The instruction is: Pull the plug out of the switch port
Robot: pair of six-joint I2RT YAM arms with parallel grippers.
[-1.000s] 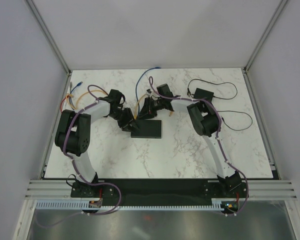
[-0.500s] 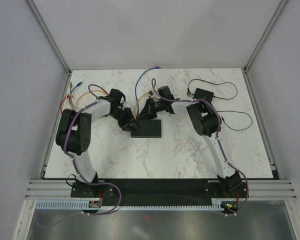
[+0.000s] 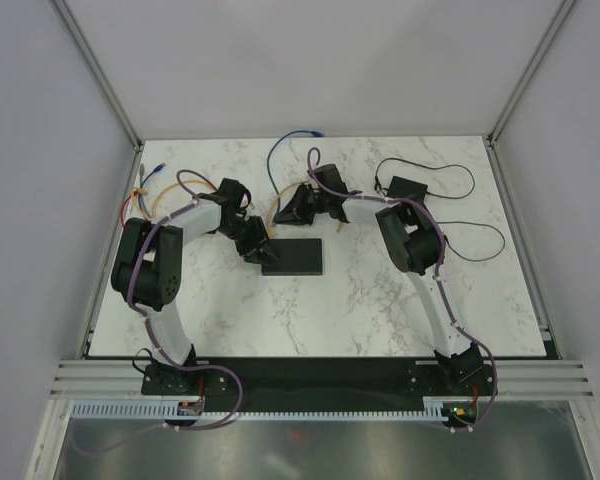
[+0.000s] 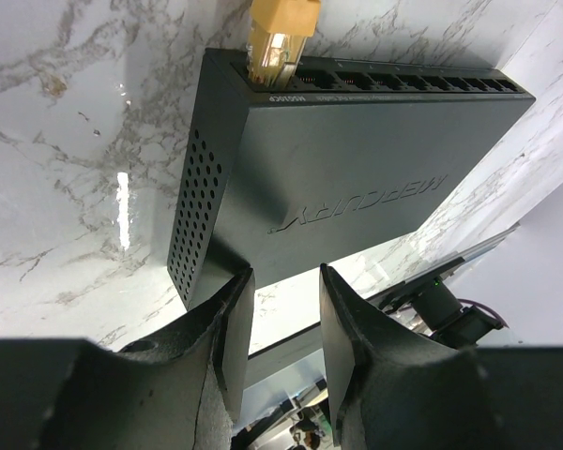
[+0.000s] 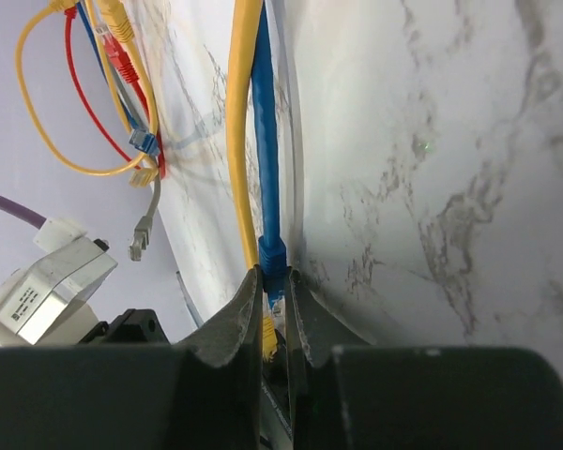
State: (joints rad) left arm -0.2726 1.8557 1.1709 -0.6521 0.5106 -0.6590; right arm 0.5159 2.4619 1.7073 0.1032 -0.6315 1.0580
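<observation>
The flat black switch [image 3: 294, 256] lies mid-table. In the left wrist view the switch [image 4: 357, 159] shows its port row along the far edge, and a yellow plug [image 4: 280, 33] sits in the end port. My left gripper [image 3: 254, 247] is at the switch's left end. Its jaws [image 4: 286, 292] are open, and one finger touches the near corner. My right gripper [image 3: 293, 208] hovers behind the switch, apart from the ports. It [image 5: 274, 281] is shut on the blue plug [image 5: 272, 255], whose blue cable [image 3: 276, 160] loops toward the back.
A small black adapter block [image 3: 405, 188] with a thin black cord [image 3: 472, 236] lies at the back right. Loose coloured cables [image 3: 145, 190] lie at the back left. A yellow cable [image 5: 242, 122] runs beside the blue one. Frame posts stand at the table's far corners.
My right gripper has moved back from the switch's port edge with the blue plug in it, and the blue cable's loop has shifted toward the back. The left gripper has stayed at the switch.
</observation>
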